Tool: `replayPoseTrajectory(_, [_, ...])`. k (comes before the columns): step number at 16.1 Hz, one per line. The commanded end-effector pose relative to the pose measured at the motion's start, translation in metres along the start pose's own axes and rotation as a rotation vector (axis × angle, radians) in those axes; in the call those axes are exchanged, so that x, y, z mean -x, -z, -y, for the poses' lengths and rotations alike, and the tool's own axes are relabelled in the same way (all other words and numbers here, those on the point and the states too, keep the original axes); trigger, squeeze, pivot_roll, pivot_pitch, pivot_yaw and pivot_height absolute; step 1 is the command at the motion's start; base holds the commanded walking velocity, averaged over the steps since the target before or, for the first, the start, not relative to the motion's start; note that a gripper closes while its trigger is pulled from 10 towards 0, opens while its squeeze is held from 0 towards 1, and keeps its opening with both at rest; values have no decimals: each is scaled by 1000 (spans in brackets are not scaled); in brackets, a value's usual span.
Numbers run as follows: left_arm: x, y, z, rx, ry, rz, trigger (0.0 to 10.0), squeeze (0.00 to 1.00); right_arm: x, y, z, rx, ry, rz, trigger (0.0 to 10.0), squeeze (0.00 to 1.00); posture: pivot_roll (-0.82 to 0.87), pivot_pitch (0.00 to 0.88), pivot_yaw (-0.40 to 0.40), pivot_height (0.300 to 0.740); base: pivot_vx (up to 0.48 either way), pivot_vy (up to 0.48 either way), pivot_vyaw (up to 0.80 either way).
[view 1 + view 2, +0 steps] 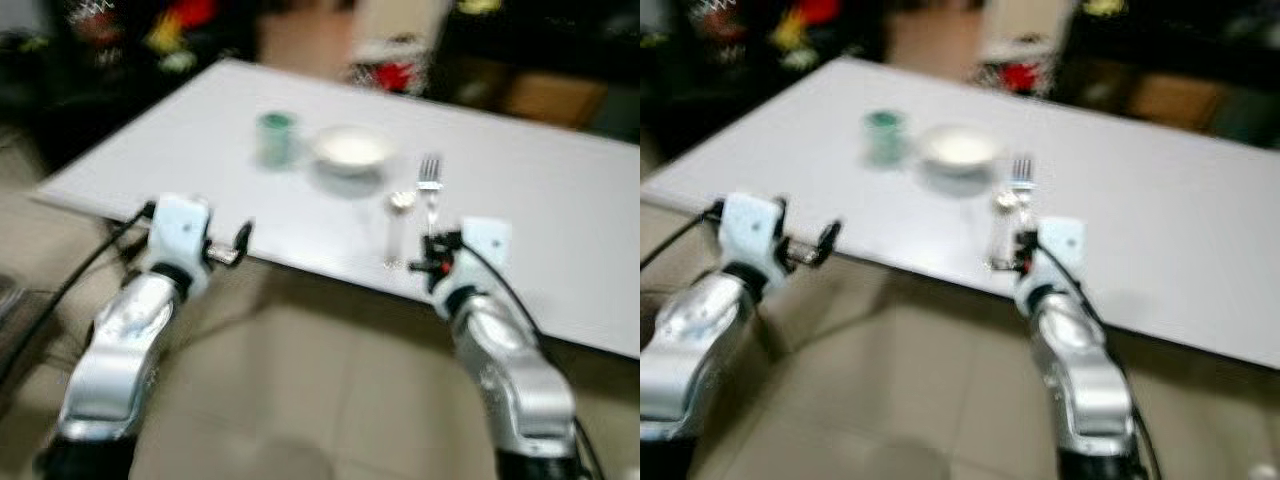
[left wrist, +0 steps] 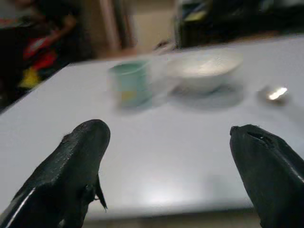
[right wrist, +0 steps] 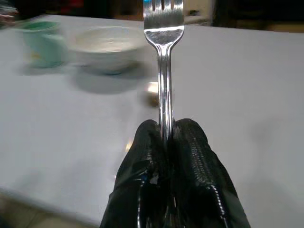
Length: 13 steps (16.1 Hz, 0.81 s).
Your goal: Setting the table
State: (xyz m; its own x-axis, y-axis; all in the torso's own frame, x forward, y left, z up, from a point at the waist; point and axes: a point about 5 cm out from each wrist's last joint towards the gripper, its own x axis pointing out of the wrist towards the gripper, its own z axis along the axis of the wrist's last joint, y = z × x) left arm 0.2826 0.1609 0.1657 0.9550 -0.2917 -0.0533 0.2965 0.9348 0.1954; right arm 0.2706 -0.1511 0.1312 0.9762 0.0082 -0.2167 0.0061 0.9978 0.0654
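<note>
1. ok so starting on my left: my left gripper is hanging just off the near edge of the white table, well above tabletop height. Fingers spread wide, nothing between them. In the left wrist view the two black fingers sit far apart with bare tabletop showing in the gap

2. further in on the table there's a small green cup, upright as far as I can tell. The head views are pretty blurry so don't ask me for details on it

3. just to the right of the cup is a white bowl. Close neighbours, but I can't say if they're actually touching

4. right of the bowl and nearer to me, a spoon is lying flat on the table, bowl end away from me and handle running toward the near edge

5. just beside the spoon on its right is the fork, and that's the one I've got. My right gripper is pinched tight on the handle, tines pointing away from me toward the far side of the table. It's over the table just inside the near edge. The fork is held well above the surface

6. past the far edge it's just dark blurry clutter, some red and yellow stuff, can't make out what
</note>
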Motion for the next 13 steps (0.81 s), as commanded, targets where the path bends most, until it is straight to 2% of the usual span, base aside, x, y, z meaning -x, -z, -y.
replayPoseTrajectory(1, [2, -3, 1, -14, 16, 11, 10000, 0, -1, -6, 3, -5, 17, 25, 10000, 0, 102, 0, -57, 740, 435, 0, 0])
replayPoseTrajectory(10, [1, -4, 1, -15, 36, 14, 10000, 0, -11, 0, 0, 7, 8, -25, 10000, 0, 105, 0, -56, 740, 436, 0, 0])
replayPoseTrajectory(11, [2, -3, 3, -19, 61, 9, 10000, 0, -12, 4, 2, 10, 28, -49, 10000, 0, 106, 0, -56, 740, 386, 0, 0])
replayPoseTrajectory(13, [4, -3, 9, -17, 130, 9, 10000, 0, -15, 17, 10, 45, 92, -136, 10000, 0, 109, 0, -56, 740, 0, 0, 0])
